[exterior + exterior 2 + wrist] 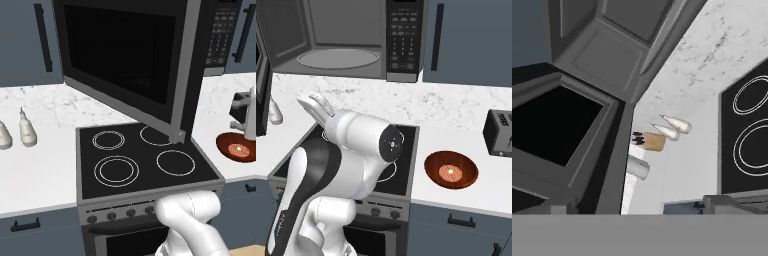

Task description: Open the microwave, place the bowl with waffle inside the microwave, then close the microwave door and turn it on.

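Two base views showed the same kitchen from two sides, and the stove [145, 160] served as the landmark. Nearest, in front of the stove, stood the white arm; its upper part bent over the stove's left front corner in the right base view. The gripper [318, 104] pointed up and to the left above the stove's left side, and its fingers [324, 103] stood wide apart with nothing between them.

To the right of the stove, on the white table [491, 187], lay the bowl [451, 170], reddish-brown and shallow, near the stove's right edge but not touching it. The waffle [450, 173] lay inside the bowl, in its middle. Further right of the bowl, and behind it, stood a black toaster [499, 132].

To the left of the stove, two pale bottles [27, 131] stood on the table.

Above and behind the stove hung the microwave [356, 40]. The microwave door [125, 57] was swung wide open toward the left, and its lower corner hung over the back rings of the stove. The grey cavity with the round glass turntable [338, 58] was open to view, and the keypad [403, 37] was on its right.
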Available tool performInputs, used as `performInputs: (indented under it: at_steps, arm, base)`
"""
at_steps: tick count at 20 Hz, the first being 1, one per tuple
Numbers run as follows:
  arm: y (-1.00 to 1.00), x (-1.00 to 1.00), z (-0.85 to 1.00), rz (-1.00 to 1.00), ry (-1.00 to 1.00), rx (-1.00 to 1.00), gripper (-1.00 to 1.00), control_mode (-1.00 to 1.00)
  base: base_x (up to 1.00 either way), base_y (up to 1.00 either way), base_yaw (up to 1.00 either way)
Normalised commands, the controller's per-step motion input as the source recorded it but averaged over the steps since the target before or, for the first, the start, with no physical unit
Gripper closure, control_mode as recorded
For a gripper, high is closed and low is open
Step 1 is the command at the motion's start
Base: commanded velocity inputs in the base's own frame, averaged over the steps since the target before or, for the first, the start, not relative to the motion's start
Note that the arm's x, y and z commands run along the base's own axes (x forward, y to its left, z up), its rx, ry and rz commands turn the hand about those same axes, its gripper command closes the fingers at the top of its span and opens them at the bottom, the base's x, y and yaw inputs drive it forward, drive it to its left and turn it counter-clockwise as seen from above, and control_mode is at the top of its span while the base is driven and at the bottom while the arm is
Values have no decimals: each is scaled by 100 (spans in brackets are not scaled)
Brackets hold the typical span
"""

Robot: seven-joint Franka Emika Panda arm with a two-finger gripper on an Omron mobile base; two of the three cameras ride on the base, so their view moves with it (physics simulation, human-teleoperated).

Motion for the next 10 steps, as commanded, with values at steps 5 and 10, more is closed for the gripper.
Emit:
performInputs:
  at_steps: [5,10]
  arm:
    - [60,28,0,-9,21,22,-100,-100]
    - [72,10,1,-15,49,1,-100,-100]
  base:
    - [0,0,0]
    - [0,0,0]
